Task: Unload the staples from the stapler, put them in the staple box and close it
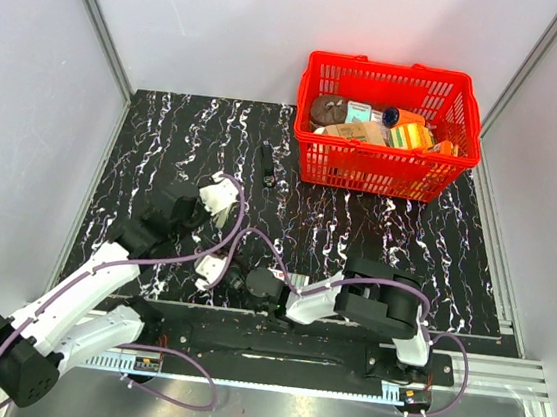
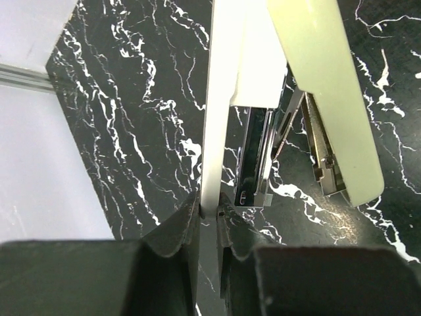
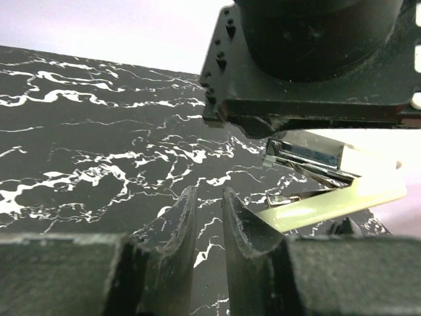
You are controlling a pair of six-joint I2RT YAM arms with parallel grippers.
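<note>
The left gripper (image 2: 209,210) is clamping the thin cream base plate (image 2: 220,99) of the stapler (image 2: 322,85). The stapler is gaping open over the black marble tabletop (image 2: 131,99), baring its chrome magazine (image 2: 253,164). The right gripper (image 3: 209,197) is hovering low just beside the stapler, its fingers standing narrowly apart on nothing, near the table's front edge and well apart from the red basket (image 1: 383,170).

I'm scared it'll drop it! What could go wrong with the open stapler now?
The left gripper pinches only the thin edge of the white base of the stapler, so it might twist or slip out. The right gripper, empty, sits close beside the stapler and could knock it. The metal magazine is exposed; its contents might scatter on the patterned table.
</note>
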